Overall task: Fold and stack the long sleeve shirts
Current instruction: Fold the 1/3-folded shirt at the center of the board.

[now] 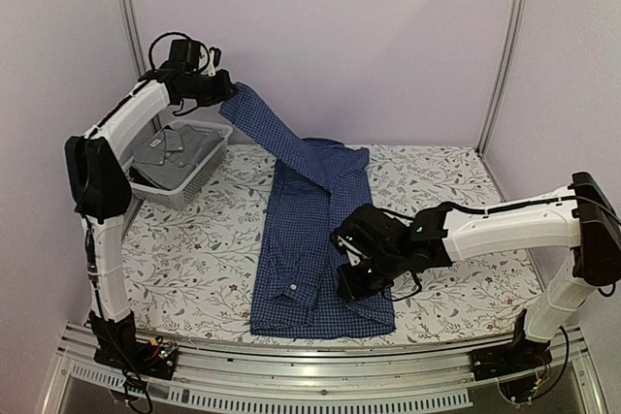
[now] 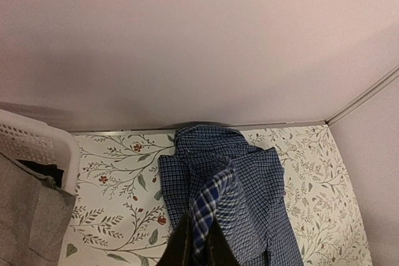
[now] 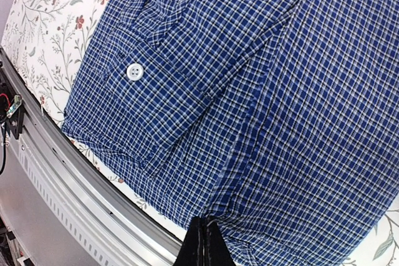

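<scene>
The dark blue checked shirt (image 1: 301, 259) lies lengthwise down the middle of the table, collar end (image 2: 212, 138) toward the back wall. One sleeve (image 1: 277, 133) rises slanting to the upper left, where my left gripper (image 1: 225, 92) is shut on its end (image 2: 215, 200). My right gripper (image 1: 344, 283) sits low on the shirt's near right part, fingers shut with a crease of the cloth (image 3: 249, 123) puckering into the tips (image 3: 204, 225). A cuff with a white button (image 3: 133, 71) lies flat on the body. The grey shirt (image 1: 175, 150) is in the basket.
A white plastic basket (image 1: 199, 176) stands at the back left of the floral tablecloth (image 1: 194, 259), its rim (image 2: 37, 135) just left of my left gripper. The metal rail (image 3: 93, 185) of the near table edge runs close under the shirt's hem. Walls close off the back and sides.
</scene>
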